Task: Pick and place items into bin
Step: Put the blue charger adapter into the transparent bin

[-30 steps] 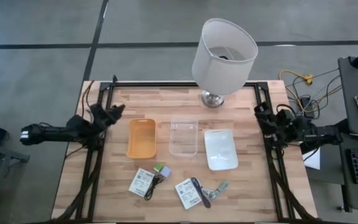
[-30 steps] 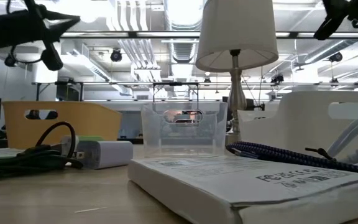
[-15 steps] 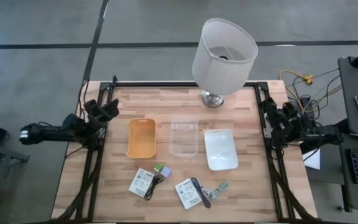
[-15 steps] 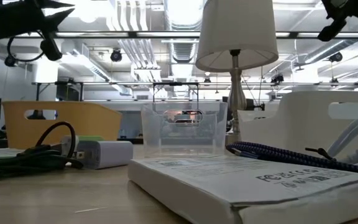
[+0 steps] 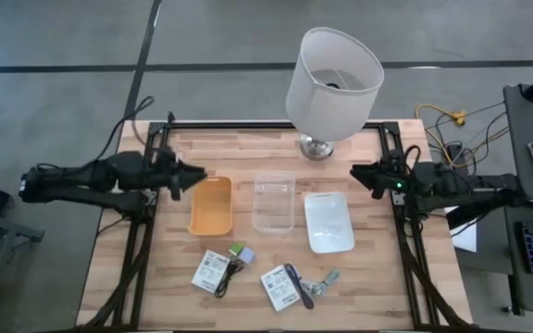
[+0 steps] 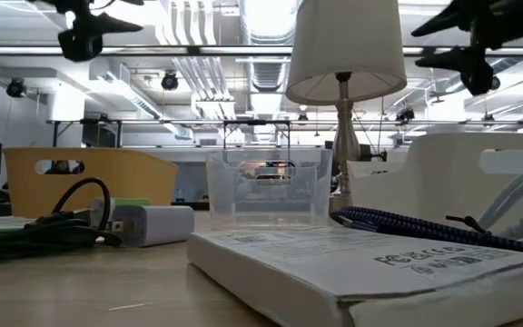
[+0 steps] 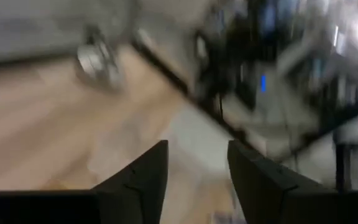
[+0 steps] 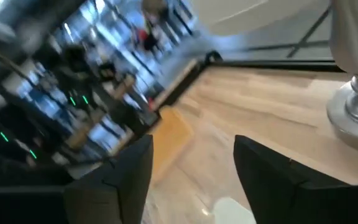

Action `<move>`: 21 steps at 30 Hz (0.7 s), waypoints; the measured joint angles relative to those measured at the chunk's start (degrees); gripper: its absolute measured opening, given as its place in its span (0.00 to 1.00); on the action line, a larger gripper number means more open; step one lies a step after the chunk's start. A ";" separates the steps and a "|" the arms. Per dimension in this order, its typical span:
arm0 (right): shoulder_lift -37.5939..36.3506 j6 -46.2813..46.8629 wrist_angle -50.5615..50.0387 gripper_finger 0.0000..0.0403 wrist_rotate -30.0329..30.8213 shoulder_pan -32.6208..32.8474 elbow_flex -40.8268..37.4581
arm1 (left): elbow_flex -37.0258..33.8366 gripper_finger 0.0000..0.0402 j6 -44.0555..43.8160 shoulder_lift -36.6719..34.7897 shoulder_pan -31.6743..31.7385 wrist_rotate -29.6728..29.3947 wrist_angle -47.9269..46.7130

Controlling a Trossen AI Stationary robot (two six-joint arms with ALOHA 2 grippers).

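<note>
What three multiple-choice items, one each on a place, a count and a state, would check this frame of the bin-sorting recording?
1. Where does the clear bin stand?
A. Between the orange bin and the white bin
B. Behind the lamp
C. At the table's front edge

2. How many white label cards lie on the table?
A. One
B. Two
C. Four

3. What is the state of the left gripper?
A. Shut on a cable
B. Resting inside the white bin
C. Open, holding nothing

Answers:
1. A: the high view shows the three bins in a row, with the clear one in the middle.
2. B: one card lies front left and a second card to its right.
3. C: the left wrist view shows the fingers parted with nothing between them.
</note>
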 joint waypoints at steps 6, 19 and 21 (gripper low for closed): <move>13.63 -4.46 -13.93 0.55 -2.77 1.32 12.08 | 10.58 0.33 7.42 12.61 -8.53 5.89 -12.66; 48.04 -15.08 -27.18 0.55 -6.39 13.75 31.53 | 10.87 0.29 3.24 19.92 -30.96 6.13 -24.92; 54.26 -22.06 -27.11 0.55 -6.44 16.17 35.96 | 10.51 0.29 2.42 19.63 -34.67 5.89 -24.78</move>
